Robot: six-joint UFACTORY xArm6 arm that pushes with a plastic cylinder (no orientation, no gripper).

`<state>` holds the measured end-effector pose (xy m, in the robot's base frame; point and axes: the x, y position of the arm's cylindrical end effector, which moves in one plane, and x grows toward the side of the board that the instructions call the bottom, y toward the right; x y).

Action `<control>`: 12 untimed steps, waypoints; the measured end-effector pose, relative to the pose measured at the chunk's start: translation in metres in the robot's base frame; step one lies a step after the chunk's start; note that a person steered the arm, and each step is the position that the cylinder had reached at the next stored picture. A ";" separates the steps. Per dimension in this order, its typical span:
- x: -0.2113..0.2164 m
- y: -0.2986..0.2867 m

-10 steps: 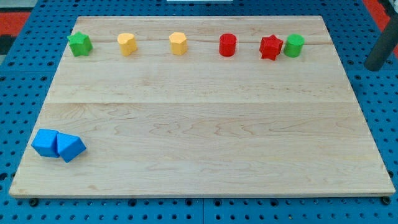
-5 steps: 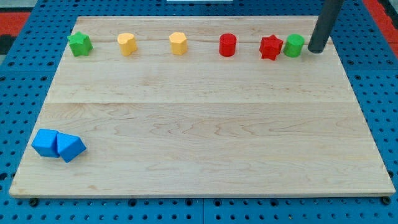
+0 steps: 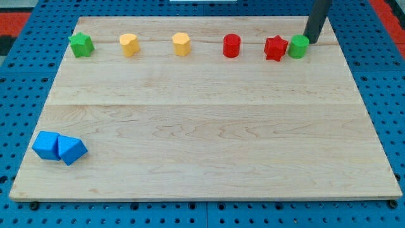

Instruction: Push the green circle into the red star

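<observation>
The green circle (image 3: 299, 47) sits near the board's top right, just right of the red star (image 3: 276, 48), with a narrow gap between them. My tip (image 3: 311, 40) comes down from the view's top and rests just right of the green circle, slightly above its middle, at or very near its edge.
Along the top row, from the view's left: a green star (image 3: 81, 45), a yellow block (image 3: 129, 44), a second yellow block (image 3: 181, 44) and a red circle (image 3: 231, 45). Two blue blocks (image 3: 59, 148) touch each other at the bottom left. The wooden board (image 3: 202, 126) lies on a blue pegboard.
My rod has come in from the right, off the board, to the green circle's right side, then shifted a little left and up. The blocks have not visibly moved.
</observation>
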<state>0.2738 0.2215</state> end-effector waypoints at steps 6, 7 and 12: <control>0.085 0.026; 0.101 -0.016; 0.055 -0.007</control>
<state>0.3293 0.2143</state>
